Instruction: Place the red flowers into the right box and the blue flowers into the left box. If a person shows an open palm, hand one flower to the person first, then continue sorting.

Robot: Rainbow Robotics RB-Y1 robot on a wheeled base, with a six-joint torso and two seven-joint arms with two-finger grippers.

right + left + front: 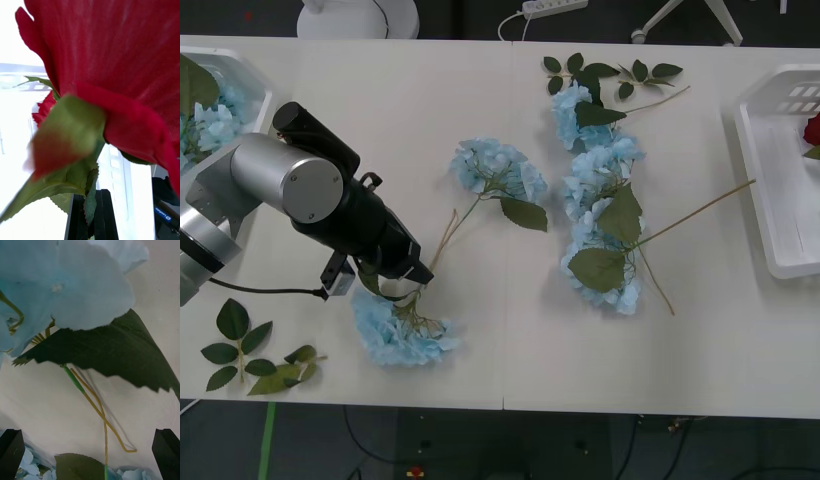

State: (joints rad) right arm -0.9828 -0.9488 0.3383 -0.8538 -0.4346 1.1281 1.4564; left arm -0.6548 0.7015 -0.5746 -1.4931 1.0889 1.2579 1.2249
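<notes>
Several blue flowers lie on the table: one [402, 335] near the front edge, one [498, 170] in the middle, a cluster [600, 215] to its right. My left gripper [415, 282] hangs just above the stem of the front one, open. Seen from the left wrist, its black fingers [11, 452] stand wide apart over pale petals [75, 288], a dark leaf [112, 348] and thin stems. My right gripper [93, 215] is shut on a red flower [123, 63] over the white floor of the right box [15, 150]. The left box [242, 72] holds blue flowers.
The right box [765, 190] sits at the table's right edge with a bit of red bloom [812, 130] in it. Bloomless leaf sprigs lie at the front left corner [255, 355] and the far middle [610, 75]. A long stem [700, 208] reaches toward the right box.
</notes>
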